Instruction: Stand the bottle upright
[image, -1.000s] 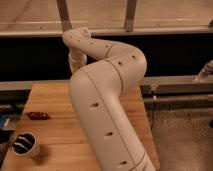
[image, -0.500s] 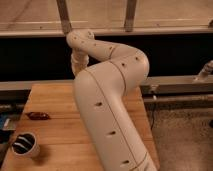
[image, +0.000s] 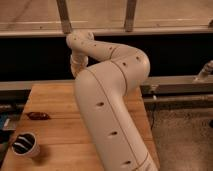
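The bottle is out of view; nothing on the visible tabletop matches it. My big white arm (image: 112, 110) fills the middle of the camera view. It rises from the lower centre, bends at the upper right and curls back to a wrist section (image: 78, 64) over the far edge of the wooden table (image: 50, 107). The gripper is hidden behind the arm, somewhere below that wrist section.
A white cup with a dark inside (image: 25, 145) stands at the table's near left corner. A small dark red flat packet (image: 38, 116) lies at the left edge. A dark window wall with a ledge (image: 175, 82) runs behind the table. Floor shows on the right.
The arm's elbow has drifted slightly to the right. The cup and the packet have not moved.
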